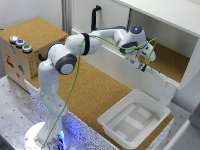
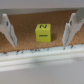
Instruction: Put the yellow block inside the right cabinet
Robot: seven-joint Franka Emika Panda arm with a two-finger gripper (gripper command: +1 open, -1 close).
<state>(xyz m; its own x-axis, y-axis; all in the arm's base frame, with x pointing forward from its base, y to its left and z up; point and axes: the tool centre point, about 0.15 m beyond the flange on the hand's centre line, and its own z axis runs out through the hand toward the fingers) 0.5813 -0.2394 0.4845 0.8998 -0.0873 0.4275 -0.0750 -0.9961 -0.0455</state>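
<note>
The yellow block (image 2: pixel 43 33) is a tiny cube with a dark mark on its face. It rests on the cork-brown floor (image 2: pixel 25 25) of the right cabinet (image 1: pixel 167 32), just behind the white front ledge (image 2: pixel 35 56). My gripper (image 2: pixel 39 39) is open and straddles the block, with a gap between the block and each of the fingers (image 2: pixel 8 31). In the exterior view, the gripper (image 1: pixel 142 63) hangs at the cabinet's front edge, reaching into the opening. The block is just a small yellow patch there.
A white door panel with a black vertical handle (image 1: pixel 95 17) stands toward the exterior view's left of the cabinet. A shallow white tray (image 1: pixel 134 119) sits on the cork tabletop in front. A cardboard box with coloured buttons (image 1: pixel 20 44) is at the far left.
</note>
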